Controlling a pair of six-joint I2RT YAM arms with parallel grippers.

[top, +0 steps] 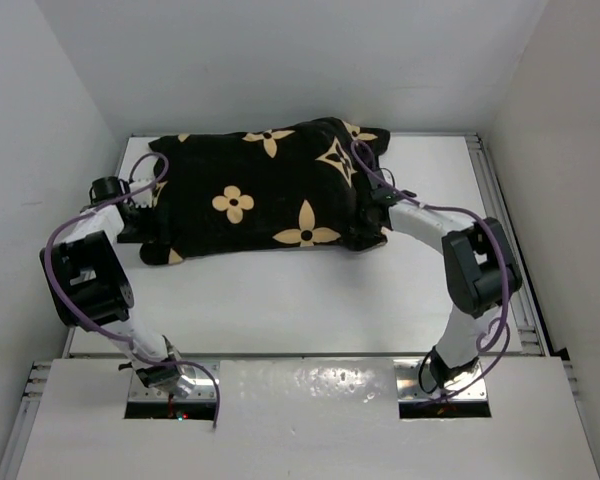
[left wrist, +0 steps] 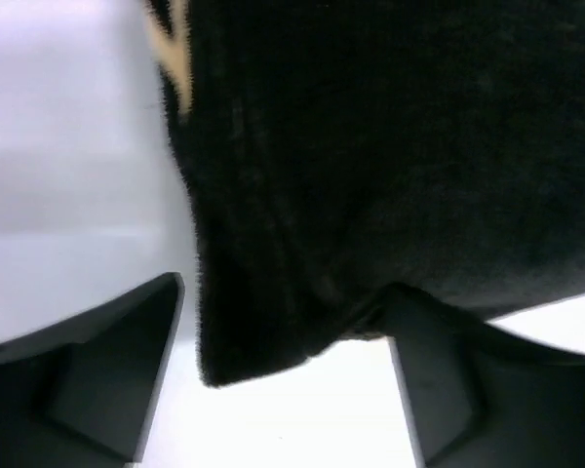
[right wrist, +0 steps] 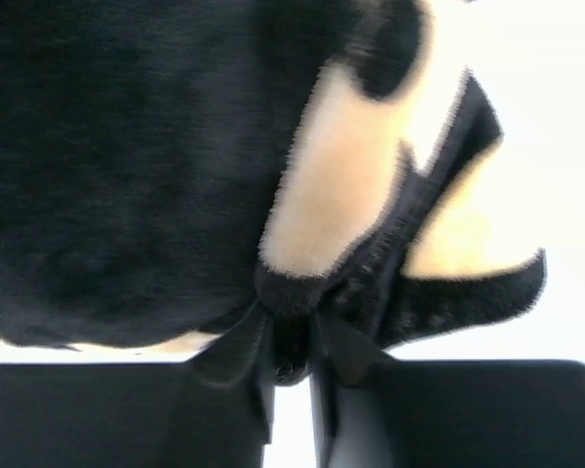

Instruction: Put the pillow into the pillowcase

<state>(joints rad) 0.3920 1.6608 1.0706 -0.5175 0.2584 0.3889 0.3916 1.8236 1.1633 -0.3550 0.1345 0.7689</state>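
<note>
1. Location of the task items. The pillowcase lies on the tabletop with its long axis running left to right. It looks plump along its whole length. The pillow does not show as a separate item in the overhead view, so it is judged to be largely or wholly inside the pillowcase.
2. Left jaws. These sit at the left end of the pillowcase and stand wide apart. A hanging edge of black fabric lies between them and brushes one inner face. Nothing is gripped.
3. Right jaws. These sit at the right end of the pillowcase and stand narrow, pinching a small fold of black fabric on what looks like a zipper line. The tan patch just beside the pinch is a printed motif, not the pillow.
4. Hazard: dragging. Only the right end of the pillowcase is held. A pull from there would probably slide the whole bundle across the tabletop instead of drawing fabric over the pillow, because the left end is free.
5. Hazard: slip. The right jaws hold a thin bite of velvety pile, which is likely to pull out under load.
6. Hazard: wrong catch. If the left jaws close where they stand, they may clamp several layers or the pillow beneath. This would bunch the left end of the pillowcase rather than tension it.
</note>
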